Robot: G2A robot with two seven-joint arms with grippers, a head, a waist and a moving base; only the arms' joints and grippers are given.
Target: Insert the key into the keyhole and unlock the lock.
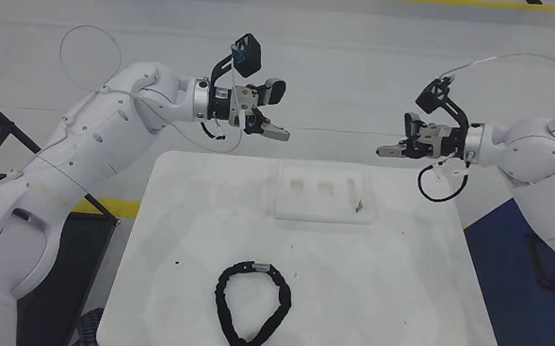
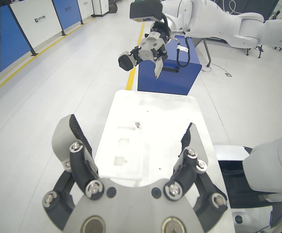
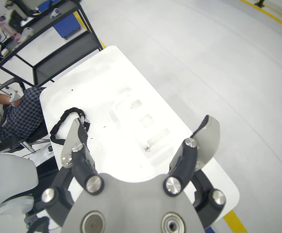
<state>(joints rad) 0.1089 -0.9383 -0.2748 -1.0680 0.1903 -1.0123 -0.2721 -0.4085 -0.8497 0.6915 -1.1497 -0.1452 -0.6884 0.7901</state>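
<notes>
The left jaws are wide apart and hold nothing, up in the air by the far left corner of the bench [image 1: 394, 292]. The right jaws are apart too, by the far right corner. The little key [image 1: 360, 207] lies in the white tray [image 1: 324, 216] at the far side, at the end nearer the right jaws, and the black chain lock [image 1: 222, 302] lies near the front, well apart from the key.
</notes>
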